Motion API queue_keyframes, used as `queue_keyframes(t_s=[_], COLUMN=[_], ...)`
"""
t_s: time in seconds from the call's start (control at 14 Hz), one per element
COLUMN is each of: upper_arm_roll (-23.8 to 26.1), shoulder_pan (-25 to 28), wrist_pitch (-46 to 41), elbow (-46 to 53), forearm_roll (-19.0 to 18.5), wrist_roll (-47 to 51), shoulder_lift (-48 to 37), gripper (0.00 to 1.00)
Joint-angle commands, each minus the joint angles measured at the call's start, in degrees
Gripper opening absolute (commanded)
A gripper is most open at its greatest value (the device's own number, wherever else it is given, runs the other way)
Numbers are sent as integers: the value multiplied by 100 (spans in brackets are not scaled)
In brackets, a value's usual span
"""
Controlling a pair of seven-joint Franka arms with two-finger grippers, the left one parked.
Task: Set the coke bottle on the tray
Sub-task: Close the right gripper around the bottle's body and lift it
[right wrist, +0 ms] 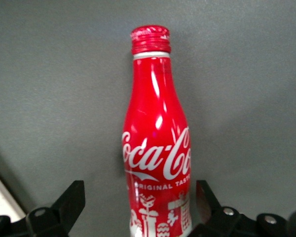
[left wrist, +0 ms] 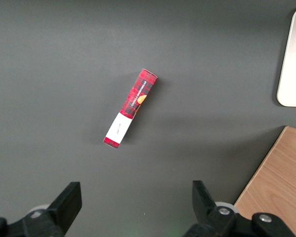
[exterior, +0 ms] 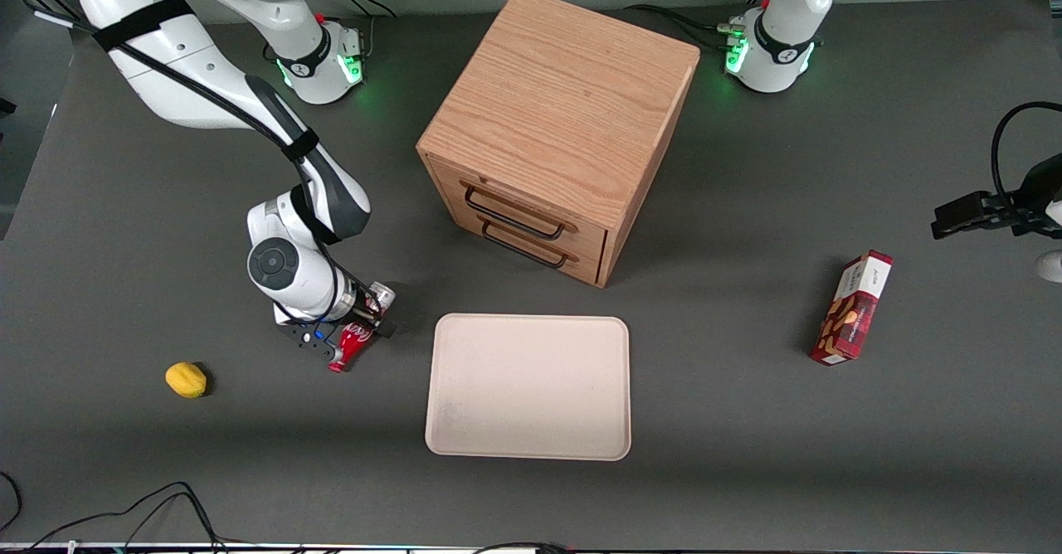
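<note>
The coke bottle [exterior: 352, 344] lies on its side on the dark table, its red neck pointing toward the front camera and its silver base away from it. It lies beside the tray [exterior: 531, 388], toward the working arm's end. My right gripper [exterior: 353, 326] is down over the bottle's body and open. In the right wrist view the bottle [right wrist: 157, 148] lies between the two black fingers [right wrist: 75, 193] of the gripper [right wrist: 139, 192]. One finger is close to the bottle's side and the other stands clearly apart from it. The beige tray is empty, and its corner shows in the left wrist view [left wrist: 293, 59].
A wooden two-drawer cabinet [exterior: 556, 131] stands farther from the front camera than the tray. A yellow lemon-like object [exterior: 187, 380] lies toward the working arm's end. A red snack box [exterior: 854, 309] lies toward the parked arm's end and also shows in the left wrist view [left wrist: 130, 108].
</note>
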Motion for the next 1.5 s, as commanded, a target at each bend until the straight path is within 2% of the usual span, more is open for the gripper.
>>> queue_keyframes(t_s=[0.0, 0.5, 0.57, 0.64, 0.71, 0.79, 1.14, 1.43], upper_arm_roll=[-19, -46, -46, -54, -54, -54, -54, 33], shoulder_pan=[-36, -45, -45, -53, -62, -53, -53, -45], wrist_pitch=[236, 632, 833, 1070, 1107, 1090, 1055, 20], elbow=[-245, -368, -463, -604, -649, -640, -605, -220], forearm_roll=[-181, -190, -208, -295, -496, -533, -533, -524], wrist_roll=[172, 154, 111, 84, 75, 127, 58, 84], shoulder_lift=[-187, -72, -63, -63, -72, -55, -142, -747], gripper=[100, 100, 96, 79, 24, 0, 0, 0])
